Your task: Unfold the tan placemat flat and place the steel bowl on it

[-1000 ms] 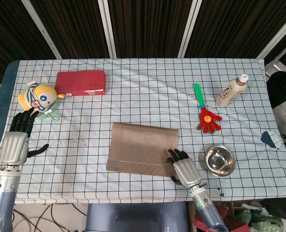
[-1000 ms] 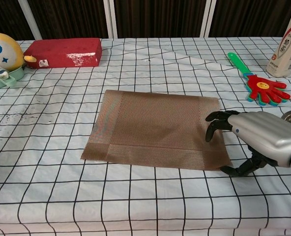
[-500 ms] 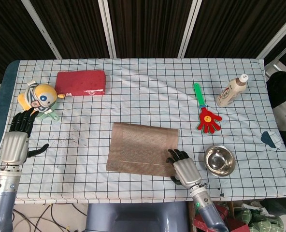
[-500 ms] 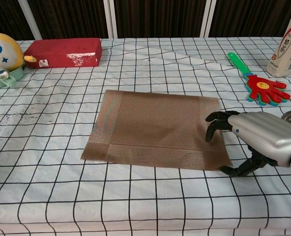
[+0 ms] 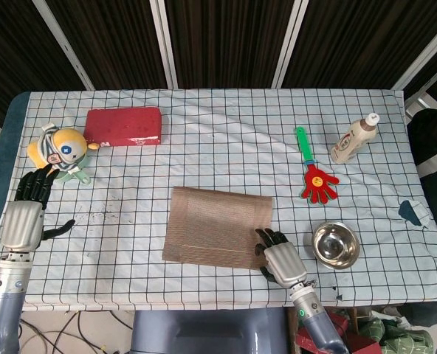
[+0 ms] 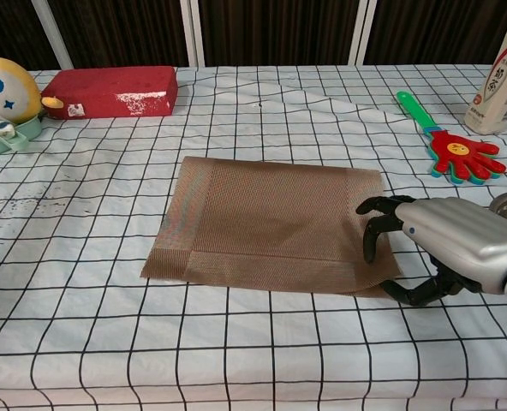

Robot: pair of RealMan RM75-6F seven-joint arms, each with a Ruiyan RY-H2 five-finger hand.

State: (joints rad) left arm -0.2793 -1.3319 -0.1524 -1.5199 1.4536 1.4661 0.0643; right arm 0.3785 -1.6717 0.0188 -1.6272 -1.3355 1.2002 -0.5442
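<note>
- Now the right robot hand [image 6: 446,244] pinches the near right corner of the tan placemat [image 6: 271,224], mid-table.
- Steel bowl [image 5: 335,245] sits just right of it.
- Left robot hand [image 5: 23,217] rests spread, holding nothing.

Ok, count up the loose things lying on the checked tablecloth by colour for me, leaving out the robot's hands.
Red: 2, the red block and the red hand-shaped clapper
Tan: 2, the tan placemat and the tan bottle
Silver: 1, the steel bowl
Yellow: 1, the yellow doll toy
Green: 1, the green dish under the doll
Total: 7
</note>
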